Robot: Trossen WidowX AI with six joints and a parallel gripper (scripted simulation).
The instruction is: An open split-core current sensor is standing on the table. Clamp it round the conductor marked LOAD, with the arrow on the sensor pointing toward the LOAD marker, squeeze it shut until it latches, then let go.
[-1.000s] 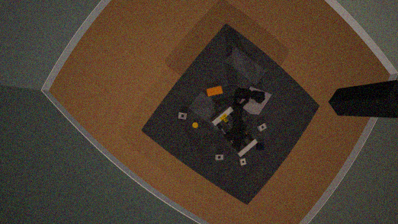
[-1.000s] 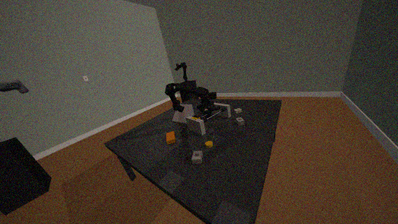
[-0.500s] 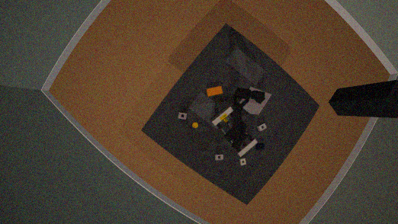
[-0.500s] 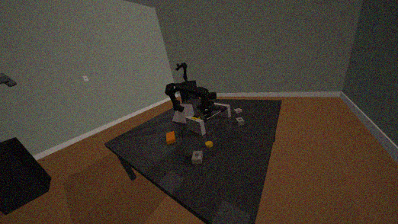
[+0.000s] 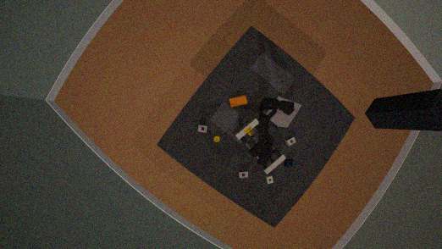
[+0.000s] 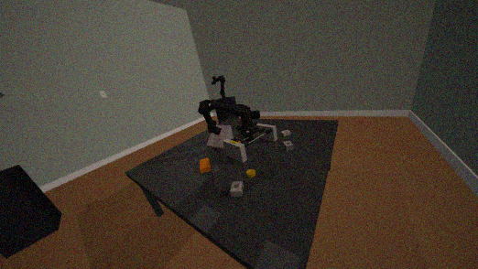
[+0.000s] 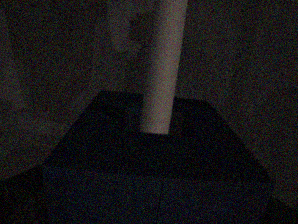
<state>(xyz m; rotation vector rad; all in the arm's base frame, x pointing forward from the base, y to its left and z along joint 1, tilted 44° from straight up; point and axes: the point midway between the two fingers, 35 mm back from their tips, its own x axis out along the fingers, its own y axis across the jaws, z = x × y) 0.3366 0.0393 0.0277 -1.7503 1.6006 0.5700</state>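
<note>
My gripper (image 7: 149, 165) is shut on the dark blue current sensor (image 7: 161, 199), which fills the lower part of the wrist view. A pale, round conductor (image 7: 167, 65) runs down into the sensor's dark top face, near its middle. In the top and exterior views the arm reaches down between two white end supports (image 5: 246, 129) (image 5: 275, 164) (image 6: 235, 150) (image 6: 269, 131), and the sensor and fingertips are too small and dark to make out. Yellow labels (image 5: 248, 130) sit at one support, their text unreadable. The arrow and the latch cannot be made out, nor which conductor is the LOAD one.
An orange block (image 5: 238, 101) (image 6: 205, 166), a yellow disc (image 5: 217, 139) (image 6: 251, 173) and several small white blocks with dark centres, one of them a white block (image 5: 202, 129) (image 6: 236, 188) near the disc, stand around the supports. A dark blue block (image 5: 289, 162) is beside one support.
</note>
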